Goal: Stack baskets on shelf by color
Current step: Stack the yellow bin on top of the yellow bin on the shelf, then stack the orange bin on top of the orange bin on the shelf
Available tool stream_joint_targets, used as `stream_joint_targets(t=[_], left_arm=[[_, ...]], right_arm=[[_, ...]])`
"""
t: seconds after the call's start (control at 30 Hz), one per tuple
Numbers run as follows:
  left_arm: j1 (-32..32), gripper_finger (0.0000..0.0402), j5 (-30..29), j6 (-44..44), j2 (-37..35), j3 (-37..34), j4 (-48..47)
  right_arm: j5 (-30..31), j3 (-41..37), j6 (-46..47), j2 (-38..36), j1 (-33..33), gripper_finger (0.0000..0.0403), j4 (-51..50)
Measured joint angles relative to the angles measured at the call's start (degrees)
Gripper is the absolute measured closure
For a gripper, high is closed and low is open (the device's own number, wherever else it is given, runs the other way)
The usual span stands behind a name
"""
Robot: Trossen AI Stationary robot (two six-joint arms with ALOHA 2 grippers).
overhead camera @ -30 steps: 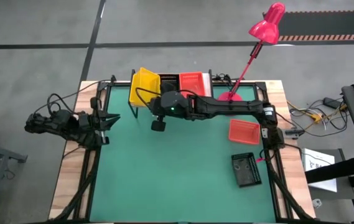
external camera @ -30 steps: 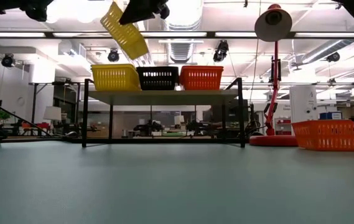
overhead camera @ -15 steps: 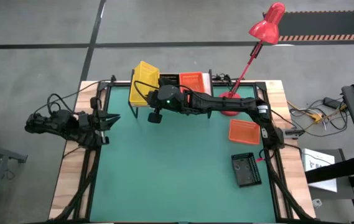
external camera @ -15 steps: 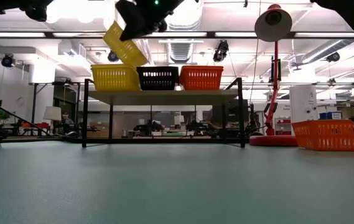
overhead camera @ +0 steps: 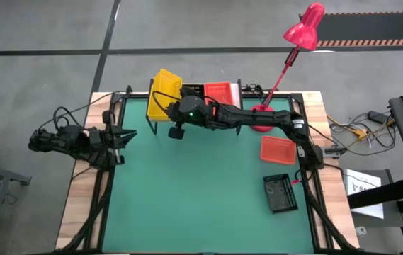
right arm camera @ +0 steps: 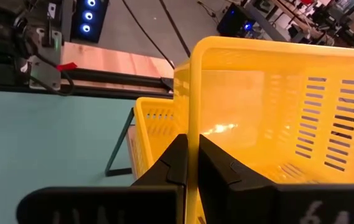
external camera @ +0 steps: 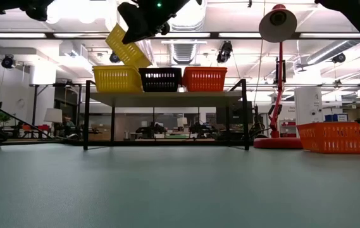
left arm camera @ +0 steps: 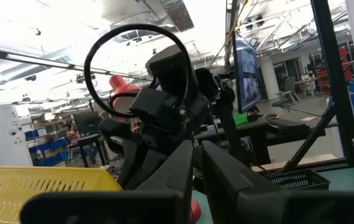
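Note:
My right gripper (overhead camera: 170, 106) reaches over the shelf's (external camera: 167, 98) left end, shut on a yellow basket (external camera: 128, 49) that hangs tilted above another yellow basket (external camera: 116, 79) standing on the shelf top. A black basket (external camera: 161, 79) and an orange-red basket (external camera: 205, 79) stand beside it on the shelf. Another orange-red basket (overhead camera: 277, 149) and a black basket (overhead camera: 280, 193) lie on the mat at the right. My left gripper (overhead camera: 127, 137) waits shut at the table's left edge. My right gripper pinches one wall of the yellow basket at its rim (right arm camera: 192, 118), one finger inside the basket and one outside. The fingers come from the near right, nearly level. The basket is lifted and tilted, its low corner (external camera: 147, 63) just over the shelf's yellow basket; whether they touch, I cannot tell.
A pink-red desk lamp (overhead camera: 286, 64) stands at the far right beside the shelf, its base behind my right arm. Cables run along the table's left and right edges. The green mat (overhead camera: 187, 191) lies bare across the middle and near side.
My right gripper has carried the yellow basket toward the table's far left, over the shelf's left end, and a little down. The basket stays tilted and now hangs close above the yellow basket on the shelf. Most of the move came early in the second.

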Motion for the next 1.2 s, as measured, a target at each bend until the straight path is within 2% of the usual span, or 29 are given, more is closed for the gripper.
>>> stream_joint_targets(t=[0.27, 0.6, 0.8, 1.03, 1.2], left_arm=[[0.0, 0.0385, 0.0, 0.07, 0.0, 0.0, 0.17], [0.0, 0.0385, 0.0, 0.09, 0.0, 0.02, 0.17], [0.0, 0.0385, 0.0, 0.09, 0.0, 0.04, 0.15], [0.0, 0.0385, 0.0, 0.61, 0.0, 0.04, 0.15], [0.0, 0.0385, 0.02, 1.51, 0.04, 0.02, 1.23]], right_arm=[[0.0, -0.05, 0.0, 0.0, -0.22, 0.0381, 0.0], [0.02, -0.09, 0.02, 0.0, -0.47, 0.0299, 0.31], [0.02, -0.12, -0.01, -0.12, -0.46, 0.0277, 0.46], [-0.01, 1.17, -0.89, -2.81, 2.08, 0.0294, -6.9], [-0.09, 1.17, 2.81, -6.93, 5.12, 0.0329, -20.61]])
